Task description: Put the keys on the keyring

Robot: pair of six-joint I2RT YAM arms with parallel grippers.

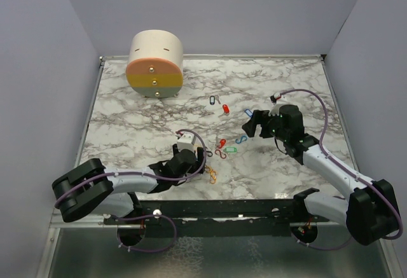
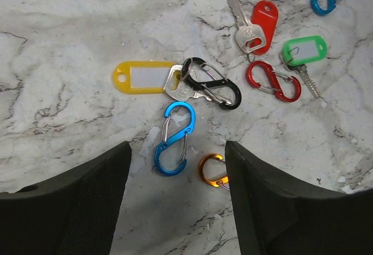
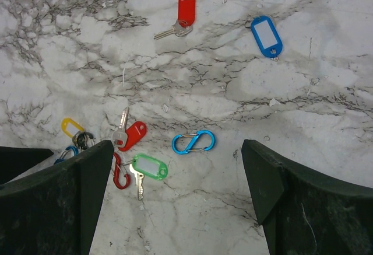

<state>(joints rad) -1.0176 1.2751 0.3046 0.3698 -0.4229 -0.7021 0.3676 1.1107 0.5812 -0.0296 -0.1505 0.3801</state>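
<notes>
Several small keys and clips lie mid-table. In the left wrist view I see a yellow tag (image 2: 135, 77) with a silver key, a black S-clip (image 2: 211, 83), a blue S-clip (image 2: 175, 138), an orange S-clip (image 2: 211, 170), a red tag (image 2: 263, 17), a red S-clip (image 2: 273, 81) and a green tag (image 2: 304, 49). My left gripper (image 2: 178, 176) is open and empty just above the blue and orange clips. My right gripper (image 3: 178, 170) is open and empty above another blue S-clip (image 3: 193, 142) and the green tag (image 3: 149, 166). A second red tag (image 3: 185, 9) and a blue tag (image 3: 267, 35) lie farther back.
A big cream-and-orange cylinder (image 1: 155, 63) stands at the back left. Grey walls close in the marble table (image 1: 127, 119) on three sides. A black tag (image 1: 213, 100) lies at the far side of the key cluster.
</notes>
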